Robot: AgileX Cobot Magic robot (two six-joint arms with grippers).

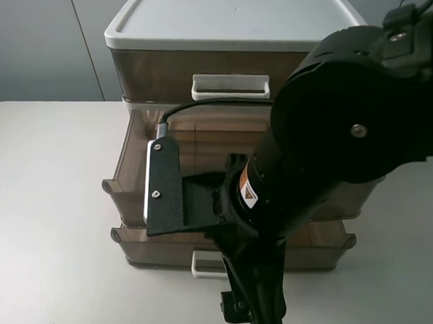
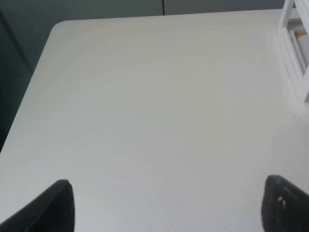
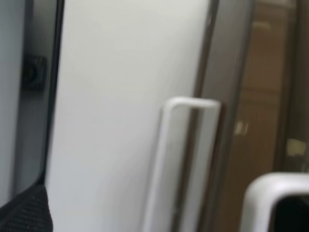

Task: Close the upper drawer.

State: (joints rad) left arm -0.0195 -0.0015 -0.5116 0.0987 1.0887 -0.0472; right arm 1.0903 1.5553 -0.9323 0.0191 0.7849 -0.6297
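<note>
The upper drawer is the smoky brown middle tier of the cabinet. It stands pulled out, with its flared left corner showing. My right arm covers its handle and most of its front. My right gripper hangs down in front of the drawers, close above the table. In the right wrist view the gripper is open: one dark finger is over the table, the other is next to a blurred white loop handle. Whether it touches the handle I cannot tell. My left gripper is open over bare table.
The tall top drawer with its wide white handle is shut under a white lid. The lowest drawer sticks out far, with its white handle showing. A white frame stands by the left arm.
</note>
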